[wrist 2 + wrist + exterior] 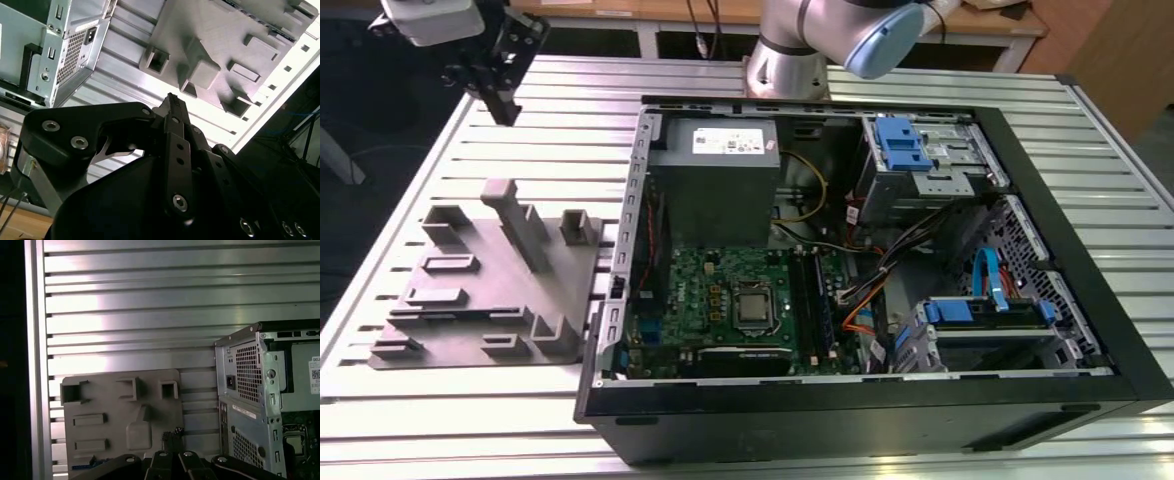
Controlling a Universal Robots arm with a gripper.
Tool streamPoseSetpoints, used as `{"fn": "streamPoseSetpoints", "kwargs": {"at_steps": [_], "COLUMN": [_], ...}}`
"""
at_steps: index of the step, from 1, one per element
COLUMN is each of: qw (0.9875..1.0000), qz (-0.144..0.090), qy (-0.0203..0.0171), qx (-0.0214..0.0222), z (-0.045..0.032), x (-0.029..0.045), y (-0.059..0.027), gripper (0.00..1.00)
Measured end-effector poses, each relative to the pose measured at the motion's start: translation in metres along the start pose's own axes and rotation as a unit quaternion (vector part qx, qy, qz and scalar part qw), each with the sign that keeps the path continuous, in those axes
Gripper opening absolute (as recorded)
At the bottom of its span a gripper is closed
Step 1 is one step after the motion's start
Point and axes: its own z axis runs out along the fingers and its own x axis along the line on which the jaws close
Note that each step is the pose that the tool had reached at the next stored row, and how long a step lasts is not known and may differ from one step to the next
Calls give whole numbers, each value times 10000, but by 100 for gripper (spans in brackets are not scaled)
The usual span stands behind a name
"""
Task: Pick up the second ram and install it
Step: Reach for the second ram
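My gripper hangs high over the table's back corner at the exterior view's left, fingers pointing down. It is well away from the open computer case. In both wrist views the black fingers meet at the tip, shut with nothing between them. Below it lies the grey fixture plate with blocks and sockets. A thin blue strip shows on the plate's near part in the first wrist view; I cannot tell whether it is the second ram. Long dark memory slots run beside the motherboard's processor socket.
The case lies on its side on a slatted aluminium table, with its power supply at the back. Drive cages and loose cables fill its right half. The arm's base stands behind the case.
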Motion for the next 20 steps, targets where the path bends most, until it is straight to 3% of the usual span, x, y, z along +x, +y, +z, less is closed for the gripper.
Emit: {"fn": "streamPoseSetpoints", "kwargs": {"at_steps": [9, 20], "qw": [10000, 10000], "qz": [0, 0], "qy": [0, 0], "qx": [1, 0], "z": [26, 100], "x": [102, 246], "y": [-156, -468], "gripper": [7, 7]}}
